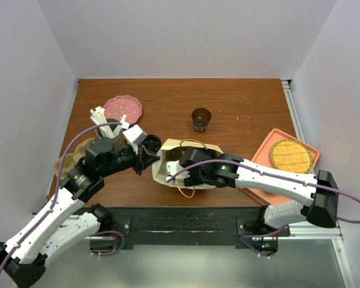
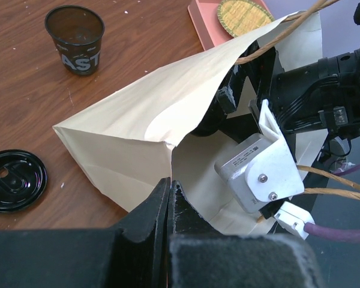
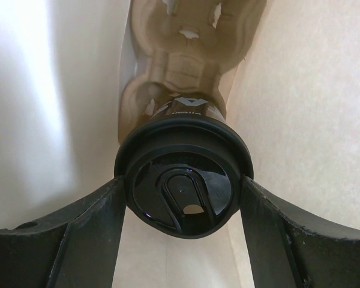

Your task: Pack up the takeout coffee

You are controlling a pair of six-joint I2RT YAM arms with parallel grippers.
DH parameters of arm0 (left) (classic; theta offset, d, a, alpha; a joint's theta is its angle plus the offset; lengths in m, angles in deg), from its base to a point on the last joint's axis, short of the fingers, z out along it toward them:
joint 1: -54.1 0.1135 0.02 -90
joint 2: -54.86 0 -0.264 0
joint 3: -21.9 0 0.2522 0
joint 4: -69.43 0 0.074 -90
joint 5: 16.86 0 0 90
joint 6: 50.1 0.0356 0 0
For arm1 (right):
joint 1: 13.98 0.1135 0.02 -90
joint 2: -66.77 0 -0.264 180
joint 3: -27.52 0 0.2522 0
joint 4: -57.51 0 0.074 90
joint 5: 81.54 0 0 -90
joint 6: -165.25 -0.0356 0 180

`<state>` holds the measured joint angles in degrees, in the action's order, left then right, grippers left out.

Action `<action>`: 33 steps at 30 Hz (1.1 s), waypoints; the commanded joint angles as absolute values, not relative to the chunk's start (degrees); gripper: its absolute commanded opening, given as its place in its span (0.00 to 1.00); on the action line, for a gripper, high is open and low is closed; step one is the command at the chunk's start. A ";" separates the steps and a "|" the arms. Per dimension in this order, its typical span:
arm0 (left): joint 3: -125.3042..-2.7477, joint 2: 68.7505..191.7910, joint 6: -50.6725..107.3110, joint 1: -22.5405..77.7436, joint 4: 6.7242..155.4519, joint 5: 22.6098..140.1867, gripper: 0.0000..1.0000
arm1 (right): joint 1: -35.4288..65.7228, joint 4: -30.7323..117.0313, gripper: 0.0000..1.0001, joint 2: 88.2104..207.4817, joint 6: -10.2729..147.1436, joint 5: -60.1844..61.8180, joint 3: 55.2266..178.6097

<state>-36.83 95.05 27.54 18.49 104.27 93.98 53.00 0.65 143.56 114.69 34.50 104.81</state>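
Takeout coffee (image 3: 181, 187), one, firmly in right tool (image 3: 181, 180); left tool (image 2: 169, 201) clenched, perhaps on bag (image 2: 138, 120).

Lidded takeout coffee (image 3: 181, 180) in right tool (image 3: 183, 204)

White "AST" on the lidless dark cup (image 2: 75, 39); the takeout coffee's (image 3: 183, 180) print illegible

— Where are you working here?
— In a robot lab cell. Plain white panels (image 1: 186, 36) rise beyond your left gripper (image 2: 170, 186) and to both sides of it, boxing in a wooden table (image 1: 240, 102). Along its near edge runs a black mounting rail (image 1: 180, 225), purple cables (image 1: 348, 217) trailing.
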 commanded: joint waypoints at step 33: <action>-37.74 93.62 31.81 15.52 104.55 95.81 0.00 | 50.53 6.13 0.47 143.40 114.62 34.12 100.79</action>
<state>-36.83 94.15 30.56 16.39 105.52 94.83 51.19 3.28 144.87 113.66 32.97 101.84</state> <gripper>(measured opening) 0.014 0.723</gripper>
